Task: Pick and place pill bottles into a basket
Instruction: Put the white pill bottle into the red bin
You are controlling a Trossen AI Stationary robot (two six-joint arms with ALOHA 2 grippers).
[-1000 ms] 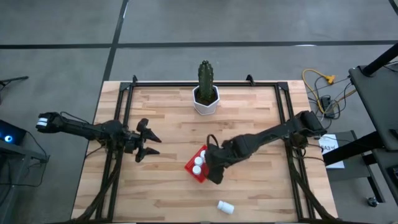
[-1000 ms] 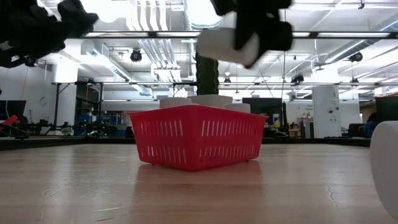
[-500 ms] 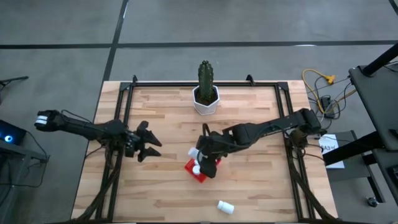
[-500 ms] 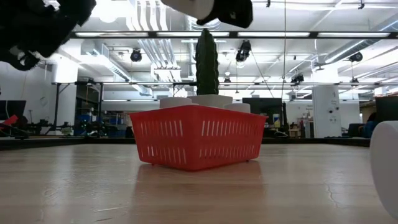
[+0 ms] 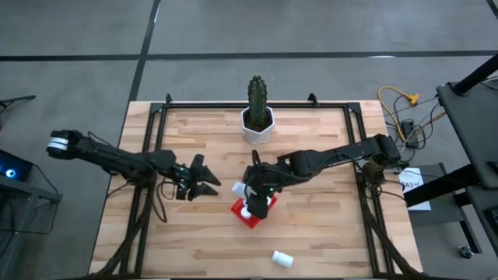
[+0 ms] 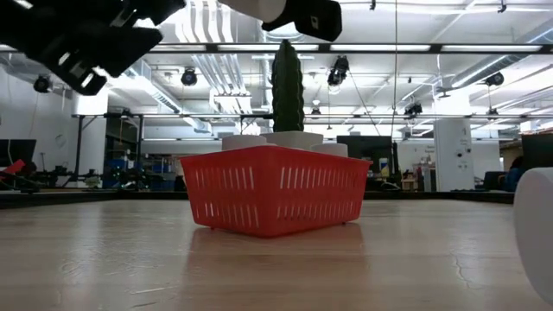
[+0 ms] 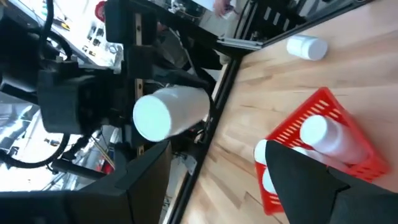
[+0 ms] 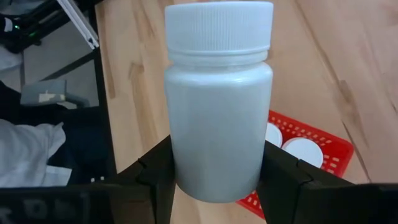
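The red basket (image 5: 254, 213) sits on the table's middle, with white pill bottles (image 8: 303, 150) standing in it. My right gripper (image 5: 254, 189) is shut on a white pill bottle (image 8: 217, 99) above the basket's far-left part; it also shows in the left wrist view (image 7: 169, 112) and at the top of the low view (image 6: 259, 7). My left gripper (image 5: 205, 187) is open and empty, in the air left of the basket. One more bottle (image 5: 282, 258) lies on its side near the table's near edge. My right gripper pinches the bottle's body near its base (image 8: 217, 180) between its two fingers (image 8: 155, 177), one on each side. The fingers slant steeply down from the table's right and lie along the bottle. The bottle is lifted clear above the basket, its cap (image 8: 219, 25) pointing away from the wrist.
A white hexagonal pot with a green cactus (image 5: 257, 117) stands at the table's far middle. Black frame rails (image 5: 152, 148) run along the table's left and right sides. In the low view the loose bottle (image 6: 536, 246) fills the right edge.
My right gripper has carried the bottle up and toward the table's far-left, from the basket's near-right side to over the basket. My left gripper has moved toward the table's right, closer to the basket, staying open.
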